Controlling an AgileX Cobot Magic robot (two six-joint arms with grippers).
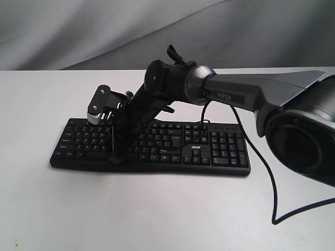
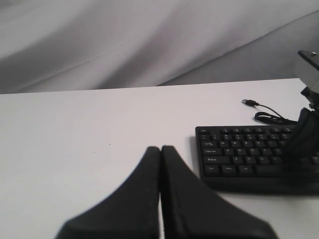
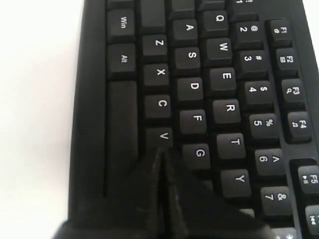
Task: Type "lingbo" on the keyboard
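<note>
The black keyboard with a white acer logo lies across the white table. My right arm reaches over it from the right. The right gripper points down at the left-middle letter keys. In the right wrist view the right gripper is shut, its tips against the keyboard at the edge of the V key, beside G. The key under the tips is hidden. My left gripper is shut and empty over bare table, left of the keyboard. It is outside the exterior view.
The keyboard's thin USB cable coils behind the left half of its far edge, with the plug lying loose. A thick black cable hangs from the right arm and runs over the table right of the keyboard. A grey cloth backdrop stands behind the table.
</note>
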